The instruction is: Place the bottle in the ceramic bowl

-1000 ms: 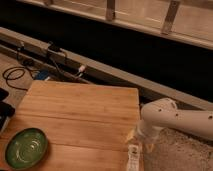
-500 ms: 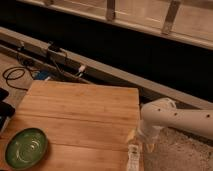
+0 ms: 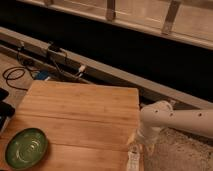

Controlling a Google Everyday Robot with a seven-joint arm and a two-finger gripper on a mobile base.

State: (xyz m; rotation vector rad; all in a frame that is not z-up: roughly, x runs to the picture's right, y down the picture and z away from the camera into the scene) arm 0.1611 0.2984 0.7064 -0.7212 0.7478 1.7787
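The worktop (image 3: 85, 110) carries both things. The arm (image 3: 175, 120) reaches in from the right, so its gripper (image 3: 137, 147) hangs at the near right edge, just over the bottle (image 3: 133, 161). Whether it grips the bottle I cannot tell. The bowl (image 3: 25, 148) waits empty at the near left, well apart.

Dim warm light, brighter along the top, hand (image 3: 136, 150) low beside the table (image 3: 80, 115), seemingly in shadow

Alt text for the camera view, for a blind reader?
The robot's gripper reaches down at the lower-right edge of the wooden table, directly over the bottle. The green ceramic bowl sits apart near the table's lower-left corner.
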